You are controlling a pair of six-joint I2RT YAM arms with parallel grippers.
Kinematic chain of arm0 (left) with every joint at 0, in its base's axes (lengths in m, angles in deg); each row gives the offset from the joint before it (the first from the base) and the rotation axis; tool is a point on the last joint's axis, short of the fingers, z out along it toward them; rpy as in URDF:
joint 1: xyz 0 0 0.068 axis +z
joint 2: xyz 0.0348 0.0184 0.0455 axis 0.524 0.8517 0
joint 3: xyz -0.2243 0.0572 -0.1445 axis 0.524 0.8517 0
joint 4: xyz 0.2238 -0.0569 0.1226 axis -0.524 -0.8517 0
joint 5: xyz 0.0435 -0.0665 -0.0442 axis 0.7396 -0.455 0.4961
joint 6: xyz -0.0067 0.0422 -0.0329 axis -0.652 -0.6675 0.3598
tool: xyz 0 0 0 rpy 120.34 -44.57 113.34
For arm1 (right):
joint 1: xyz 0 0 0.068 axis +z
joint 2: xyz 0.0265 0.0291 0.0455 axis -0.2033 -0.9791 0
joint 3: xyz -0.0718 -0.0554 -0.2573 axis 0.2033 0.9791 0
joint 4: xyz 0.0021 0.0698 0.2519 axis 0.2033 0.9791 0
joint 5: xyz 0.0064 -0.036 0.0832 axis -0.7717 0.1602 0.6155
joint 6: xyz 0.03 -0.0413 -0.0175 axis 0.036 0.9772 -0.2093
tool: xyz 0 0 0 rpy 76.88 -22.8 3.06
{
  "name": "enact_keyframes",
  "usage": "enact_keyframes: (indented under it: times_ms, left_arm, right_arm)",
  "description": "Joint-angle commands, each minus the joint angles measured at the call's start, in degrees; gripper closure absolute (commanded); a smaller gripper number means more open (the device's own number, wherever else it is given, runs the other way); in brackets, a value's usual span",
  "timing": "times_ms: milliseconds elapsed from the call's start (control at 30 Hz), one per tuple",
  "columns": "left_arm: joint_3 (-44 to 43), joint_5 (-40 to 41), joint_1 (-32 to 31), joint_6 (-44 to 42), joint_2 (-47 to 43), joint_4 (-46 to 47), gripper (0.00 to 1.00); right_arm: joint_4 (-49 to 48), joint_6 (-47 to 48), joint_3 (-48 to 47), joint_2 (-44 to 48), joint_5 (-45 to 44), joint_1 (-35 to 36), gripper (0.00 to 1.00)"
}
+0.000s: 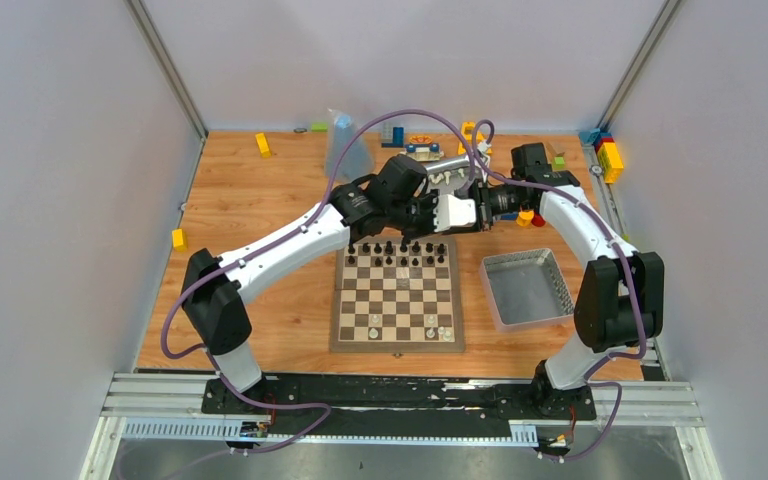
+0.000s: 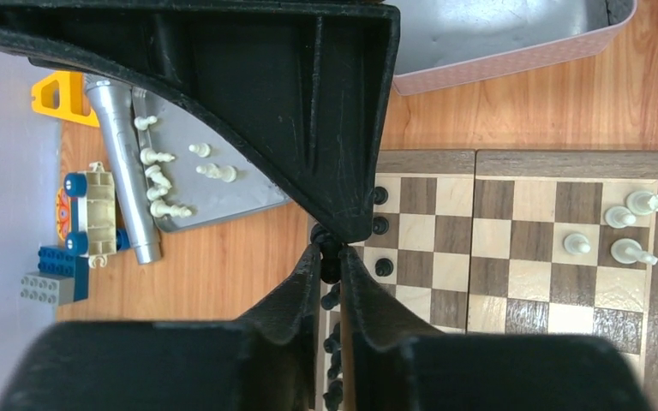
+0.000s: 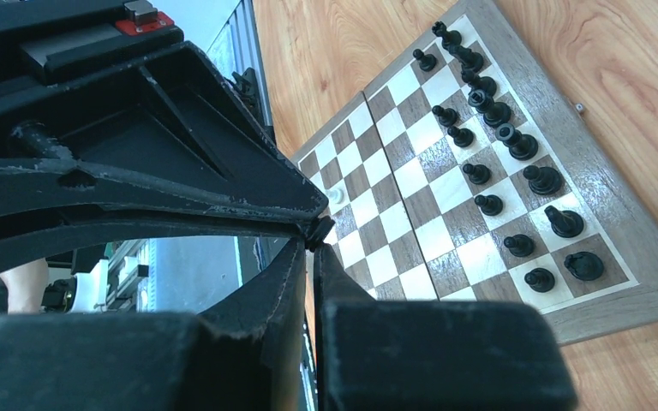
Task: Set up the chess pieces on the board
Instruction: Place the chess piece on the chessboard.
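Left arm [image 1: 280,245] reaches across to the far edge of the board [image 1: 396,346]. Its tool [image 2: 330,248] appears pinched on a black piece [image 2: 331,269] in mid-air. Right arm [image 1: 580,225] folds inward, its tool [image 3: 313,245] closed, hovering beyond that edge.

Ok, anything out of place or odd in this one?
Yes. Several cream chess pieces lie toppled on a grey tray off the board, beside a silver cylinder, rather than standing on squares.

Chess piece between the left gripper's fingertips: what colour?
Black; the chess piece shows best in the left wrist view.
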Motion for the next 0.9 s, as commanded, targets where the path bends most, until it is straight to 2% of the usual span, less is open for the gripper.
enact_keyframes:
  times_ms: [0,67,167,300,400,733,867]
  left_arm:
    - [-2.88,-0.62,-0.56,-0.63,0.17,0.19,0.91]
    - [-2.87,-0.40,-0.58,-0.54,0.20,-0.07,0.99]
    - [-2.53,0.19,-0.59,-0.57,-0.24,-0.66,1.00]
    - [-1.59,2.93,-0.59,-1.63,-1.56,-2.81,1.00]
    - [0.01,6.33,0.04,-2.81,-3.49,-6.48,1.00]
    - [9.64,4.35,10.63,-2.57,-9.93,-21.95,1.00]
    - [13.88,5.11,12.91,-2.16,-10.00,-23.48,1.00]
  right_arm:
    - [-1.43,0.13,-0.21,0.53,2.48,0.34,1.00]
    - [-1.43,0.12,-0.32,0.49,2.56,0.34,1.00]
    - [-1.34,0.13,-0.34,0.89,1.88,0.37,0.94]
    - [-0.92,0.86,-0.13,1.88,-0.92,0.00,0.63]
    - [-0.31,2.08,0.50,3.36,-2.60,-1.22,0.52]
    - [2.75,7.34,3.73,7.56,-6.49,-9.43,0.47]
    - [2.43,9.04,6.70,8.45,-7.25,-10.92,0.47]
